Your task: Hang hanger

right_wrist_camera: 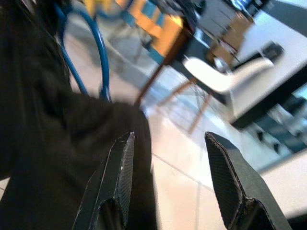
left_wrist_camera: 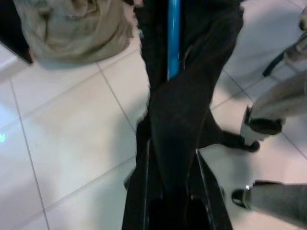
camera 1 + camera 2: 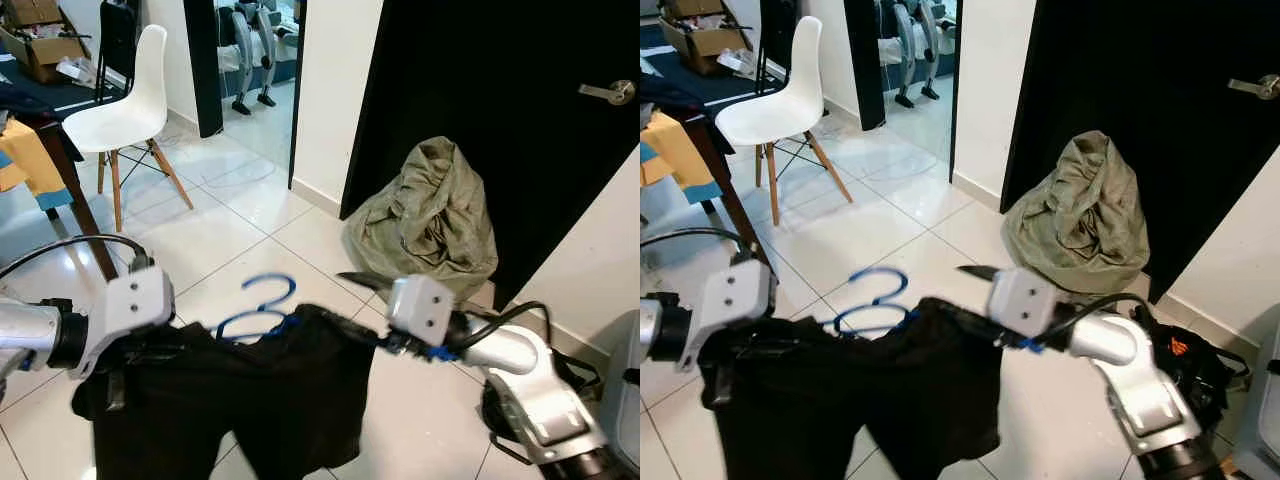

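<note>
Left eye view: a blue hanger [image 3: 262, 308] draped with a black garment [image 3: 250, 390] is being carried in mid-air above the tiled floor [image 3: 250, 235], between the two arms. The left hand [image 2: 172, 201] is being kept pressed on the garment and the hanger's end; in the left wrist view the dark cloth is being pinched between its fingers, with the blue bar running away from them. The right hand [image 1: 168, 177] is being held at the other end of the garment's waistband; in the right wrist view its fingers are standing spread, with the cloth lying against one of them rather than being squeezed.

No rail or hook is being shown, so the carrying stage is judged to be in hand. For this to be done well, the hanger should be kept level, the left pinch kept firm, and the open hook kept upward and free of cloth so it can be presented to a rail.

The hanger is thin, bright blue wire or plastic, its curled hook rising above the waistband. The garment is limp and black, sagging well below the bar and hiding most of it.
</note>
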Controlling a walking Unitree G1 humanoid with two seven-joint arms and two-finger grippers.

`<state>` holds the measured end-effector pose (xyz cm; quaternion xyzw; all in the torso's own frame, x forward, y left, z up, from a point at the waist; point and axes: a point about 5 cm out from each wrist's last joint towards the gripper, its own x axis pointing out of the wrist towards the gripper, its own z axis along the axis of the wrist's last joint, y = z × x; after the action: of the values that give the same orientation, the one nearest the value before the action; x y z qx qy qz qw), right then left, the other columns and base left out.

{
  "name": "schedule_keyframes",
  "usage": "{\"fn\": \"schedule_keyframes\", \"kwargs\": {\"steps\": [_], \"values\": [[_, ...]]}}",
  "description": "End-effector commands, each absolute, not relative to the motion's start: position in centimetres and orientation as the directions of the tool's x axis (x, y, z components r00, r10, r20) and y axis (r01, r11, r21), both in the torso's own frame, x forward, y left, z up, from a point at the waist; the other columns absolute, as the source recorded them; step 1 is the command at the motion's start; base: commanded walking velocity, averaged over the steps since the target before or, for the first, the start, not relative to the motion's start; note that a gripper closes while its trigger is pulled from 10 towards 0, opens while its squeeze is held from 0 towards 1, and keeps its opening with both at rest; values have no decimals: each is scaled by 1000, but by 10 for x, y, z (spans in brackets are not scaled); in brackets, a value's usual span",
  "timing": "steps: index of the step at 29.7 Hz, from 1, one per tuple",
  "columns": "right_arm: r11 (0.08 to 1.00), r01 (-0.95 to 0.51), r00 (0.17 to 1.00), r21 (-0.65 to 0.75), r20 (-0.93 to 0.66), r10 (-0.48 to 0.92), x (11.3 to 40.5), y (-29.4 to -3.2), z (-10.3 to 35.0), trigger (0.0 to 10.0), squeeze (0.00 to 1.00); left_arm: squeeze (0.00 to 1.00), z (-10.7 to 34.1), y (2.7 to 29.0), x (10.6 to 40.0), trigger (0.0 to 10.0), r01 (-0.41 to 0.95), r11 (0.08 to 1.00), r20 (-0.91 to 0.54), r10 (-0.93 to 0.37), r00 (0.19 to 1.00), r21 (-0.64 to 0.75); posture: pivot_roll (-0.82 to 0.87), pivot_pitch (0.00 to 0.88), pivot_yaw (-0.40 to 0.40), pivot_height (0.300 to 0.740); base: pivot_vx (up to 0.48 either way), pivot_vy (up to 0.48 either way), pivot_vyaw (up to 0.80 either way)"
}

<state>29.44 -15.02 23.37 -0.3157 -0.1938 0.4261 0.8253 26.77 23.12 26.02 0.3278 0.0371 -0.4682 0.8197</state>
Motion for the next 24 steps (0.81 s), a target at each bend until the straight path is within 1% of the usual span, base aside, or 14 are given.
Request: {"fn": "schedule_keyframes", "kwargs": {"steps": [1,3,5,7,8,9,10,12,14,15,16,20,22,24], "values": [[450,-588,609,-673,-2,793,293,-161,217,10000,0,0,283,227,265,1333,762,372,-265,-781,565,529,-11,212,-61,740,0,0,0],[424,-609,609,-670,-53,791,288,-163,205,10000,0,0,301,224,265,1216,754,382,-206,-807,554,535,-8,208,-58,740,0,0,0],[424,-609,609,-670,-53,791,288,-163,205,10000,0,0,301,224,265,1216,754,382,-206,-807,554,535,-8,208,-58,740,0,0,0],[397,-626,594,-671,-80,801,285,-161,201,10000,0,0,308,224,265,1059,750,385,-183,-815,550,538,-9,206,-56,740,0,0,0],[364,-638,573,-679,-103,813,281,-157,197,10000,0,0,314,223,264,902,750,378,-176,-822,541,543,-10,202,-54,740,0,0,0],[364,-638,573,-679,-103,813,281,-157,197,10000,0,0,314,223,264,902,750,378,-176,-822,541,543,-10,202,-54,740,0,0,0],[351,-640,558,-684,-100,824,280,-152,197,10000,0,0,316,222,264,902,749,356,-194,-822,536,559,-7,197,-54,740,0,0,0],[389,-569,581,-724,-20,814,285,-146,208,10000,0,0,314,218,262,471,762,322,-223,-828,515,562,-5,196,-54,740,0,0,0],[463,-470,626,-752,86,775,295,-147,224,10000,0,0,307,218,261,275,768,304,-256,-820,512,563,-6,194,-56,740,0,0,0],[463,-470,626,-752,86,775,295,-147,224,10000,0,0,307,218,261,275,768,304,-256,-820,512,563,-6,194,-56,740,0,0,0],[490,-423,650,-762,121,750,300,-150,231,10000,0,0,303,218,261,0,773,290,-281,-813,510,564,-3,193,-60,740,0,0,0],[491,-355,693,-796,128,709,306,-166,238,10000,0,0,294,225,263,0,789,271,-350,-784,513,551,-2,194,-60,740,0,0,0],[491,-355,693,-796,128,709,306,-166,238,10000,0,0,294,225,263,0,789,271,-350,-784,513,551,-2,194,-60,740,0,0,0],[494,-315,725,-810,131,677,304,-179,240,10000,0,0,292,236,270,0,767,298,-369,-742,561,568,-8,200,-55,740,0,0,0]]}}
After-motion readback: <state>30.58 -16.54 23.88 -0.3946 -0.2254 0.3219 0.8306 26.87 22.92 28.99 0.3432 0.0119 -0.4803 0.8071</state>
